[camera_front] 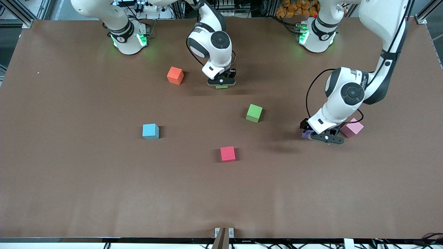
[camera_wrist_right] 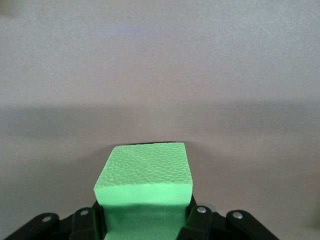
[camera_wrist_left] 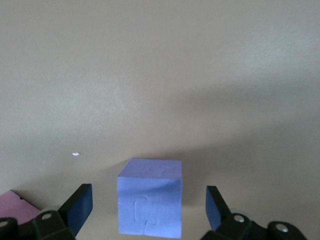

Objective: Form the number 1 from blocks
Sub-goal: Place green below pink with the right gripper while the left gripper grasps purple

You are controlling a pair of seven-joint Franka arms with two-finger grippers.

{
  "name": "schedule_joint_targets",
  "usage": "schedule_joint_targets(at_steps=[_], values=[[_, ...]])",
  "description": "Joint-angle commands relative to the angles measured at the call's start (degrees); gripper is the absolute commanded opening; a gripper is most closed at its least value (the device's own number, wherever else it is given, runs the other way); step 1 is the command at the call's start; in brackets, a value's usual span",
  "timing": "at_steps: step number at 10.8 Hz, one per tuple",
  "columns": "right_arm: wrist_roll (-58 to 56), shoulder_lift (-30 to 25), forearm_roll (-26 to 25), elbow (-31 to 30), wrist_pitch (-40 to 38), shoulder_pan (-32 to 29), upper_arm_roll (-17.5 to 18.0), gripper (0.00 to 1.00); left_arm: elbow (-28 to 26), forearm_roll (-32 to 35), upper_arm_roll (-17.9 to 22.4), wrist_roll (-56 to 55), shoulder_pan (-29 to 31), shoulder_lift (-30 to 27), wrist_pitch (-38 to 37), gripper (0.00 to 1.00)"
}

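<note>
- We see the right gripper (camera_front: 221,83) in the upper middle of the front view, its jaws closed against the sides of a green block (camera_wrist_right: 145,187); only a thin green strip (camera_front: 221,86) shows beneath the fingers there.
- In the right wrist view that green block fills the lower centre of the frame, pinched between the black fingers (camera_wrist_right: 197,222).
- We find the left gripper (camera_front: 323,135) at the right of the front view, well above the table (camera_front: 69,190), jaws spread wide with the purple block (camera_wrist_left: 150,197) below them and a gap on either side.
- In the left wrist view the two fingertips (camera_wrist_left: 80,207) stand clear of the purple block, which sits at the lower centre; a pink corner (camera_wrist_left: 17,206) shows at the lower left edge.
- That pink block (camera_front: 352,127) lies just beside the left gripper in the front view, partly hidden by the arm.
- Outward from there, a second green block (camera_front: 254,112) sits right of centre, and a red block (camera_front: 227,154) lies lower, near the middle.
- The light blue block (camera_front: 150,131) rests left of centre, and the orange block (camera_front: 175,75) lies in the upper middle, just beside the right gripper.
</note>
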Motion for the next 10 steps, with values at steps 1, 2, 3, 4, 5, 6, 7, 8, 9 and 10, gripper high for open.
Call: schedule_joint_targets(at_steps=[1, 2, 3, 4, 5, 6, 7, 8, 9, 10], values=[[2.36, -2.7, 0.99, -3.98, 2.75, 1.27, -0.48, 0.09, 0.22, -1.74, 0.6, 1.18, -1.2, 1.3, 0.26, 1.0], [3.16, -2.78, 1.0, -5.29, 5.12, 1.8, -0.48, 0.1, 0.22, -1.74, 0.69, 1.27, -1.2, 2.08, 0.35, 1.0], [3.25, -2.78, 1.0, -5.57, 5.23, 2.41, -0.48, 0.1, 0.22, -1.74, 0.87, 1.27, -1.2, 2.7, 0.44, 1.0], [3.69, -2.7, 1.34, -5.57, 5.23, 2.5, -0.48, 0.1, 0.13, -1.74, 1.22, 1.27, -1.2, 3.05, 0.44, 1.0], [3.95, -2.78, 1.43, -5.57, 5.23, 2.51, -0.3, 0.11, 0.13, -1.74, 1.74, 1.27, -1.2, 3.4, 0.44, 1.0], [4.3, -2.78, 1.52, -5.57, 5.23, 2.51, 0.31, 0.11, 0.13, -1.74, 2.44, 1.27, -1.2, 3.67, 0.44, 1.0], [4.92, -2.78, 1.78, -5.48, 5.23, 2.51, 0.75, 0.11, 0.22, -1.74, 2.54, 1.36, -1.2, 4.19, 0.44, 1.0], [5.01, -2.78, 1.79, -5.48, 5.23, 2.51, 0.84, 0.11, 0.31, -1.74, 2.71, 1.27, -1.2, 4.29, 0.52, 0.73], [5.62, -2.78, 1.79, -5.48, 5.23, 2.59, 1.1, 0.11, 0.31, -2.09, 2.8, 1.27, -1.2, 4.29, 0.52, 0.34], [5.8, -2.87, 1.79, -5.48, 5.14, 2.51, 1.8, 0.12, 0.4, -2.18, 2.8, 1.27, -1.29, 4.29, 0.52, 0.03]])
